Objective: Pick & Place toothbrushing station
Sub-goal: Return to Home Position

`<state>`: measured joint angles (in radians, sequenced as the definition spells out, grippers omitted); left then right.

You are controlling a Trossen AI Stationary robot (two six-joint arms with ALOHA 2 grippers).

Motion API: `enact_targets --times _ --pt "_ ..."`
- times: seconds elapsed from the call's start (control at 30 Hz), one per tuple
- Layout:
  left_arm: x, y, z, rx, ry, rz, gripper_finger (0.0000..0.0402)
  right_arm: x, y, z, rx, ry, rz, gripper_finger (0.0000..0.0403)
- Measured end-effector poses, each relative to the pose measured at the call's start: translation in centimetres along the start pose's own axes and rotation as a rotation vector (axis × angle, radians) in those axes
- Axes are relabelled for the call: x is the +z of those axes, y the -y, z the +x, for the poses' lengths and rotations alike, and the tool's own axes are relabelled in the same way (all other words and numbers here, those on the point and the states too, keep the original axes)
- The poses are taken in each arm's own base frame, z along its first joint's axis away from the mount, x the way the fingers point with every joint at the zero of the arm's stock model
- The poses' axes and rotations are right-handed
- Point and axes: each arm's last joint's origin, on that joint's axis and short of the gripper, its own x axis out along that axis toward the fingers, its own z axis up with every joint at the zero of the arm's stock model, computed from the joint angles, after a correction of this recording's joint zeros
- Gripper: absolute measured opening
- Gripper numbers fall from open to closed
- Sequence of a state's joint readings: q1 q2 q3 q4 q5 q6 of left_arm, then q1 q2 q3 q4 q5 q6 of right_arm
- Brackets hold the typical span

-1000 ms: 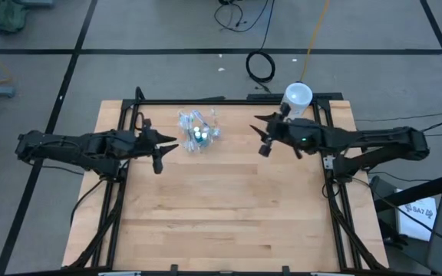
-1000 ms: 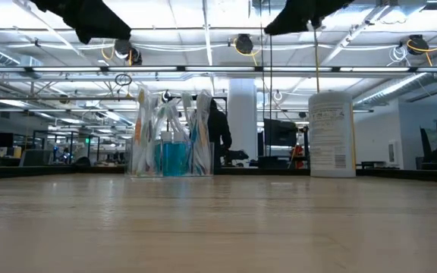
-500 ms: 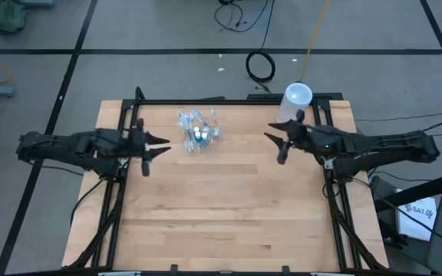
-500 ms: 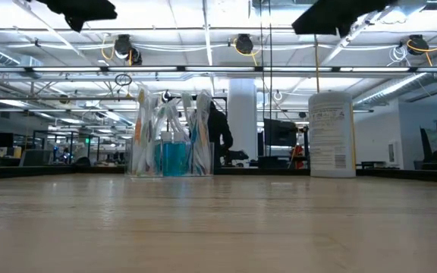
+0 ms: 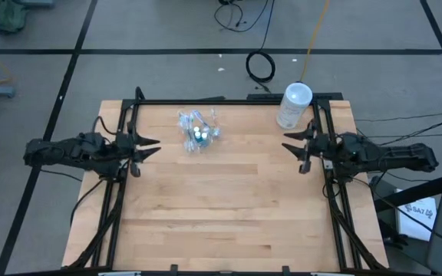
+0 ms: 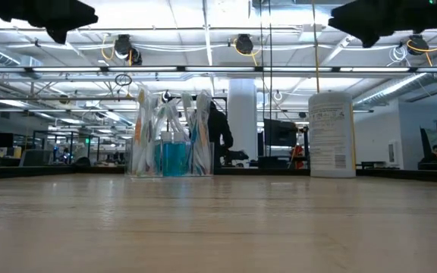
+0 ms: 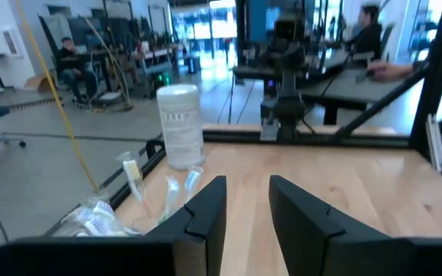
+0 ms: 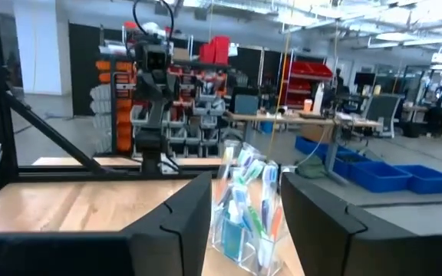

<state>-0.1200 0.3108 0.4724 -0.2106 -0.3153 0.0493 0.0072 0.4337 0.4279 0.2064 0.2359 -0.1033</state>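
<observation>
The left gripper (image 5: 146,153) and right gripper (image 5: 292,152) are hanging parted and empty; the clear rigid plastic holder of pastel toothbrushes (image 5: 198,132) is standing between them, nearer the left. The right arm has drawn clear of the whitish cylindrical canister (image 5: 294,105) behind its claw

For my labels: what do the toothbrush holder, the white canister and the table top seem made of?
Holder: clear glossy plastic, probably; the brushes show through its walls. Canister: matte white, likely plastic, with a printed label. Table top: pale wood, with plank seams and grain.
</observation>
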Motion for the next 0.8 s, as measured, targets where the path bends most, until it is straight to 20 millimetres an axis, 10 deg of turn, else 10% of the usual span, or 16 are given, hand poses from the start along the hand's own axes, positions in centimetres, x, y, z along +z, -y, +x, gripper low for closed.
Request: enact_targets --times 0.8 --pt "-5.2 -0.5 -2.0 0.039 0.057 -0.056 0.0106 -5.3 0.8 -4.4 -0.113 0.048 0.003 0.015"
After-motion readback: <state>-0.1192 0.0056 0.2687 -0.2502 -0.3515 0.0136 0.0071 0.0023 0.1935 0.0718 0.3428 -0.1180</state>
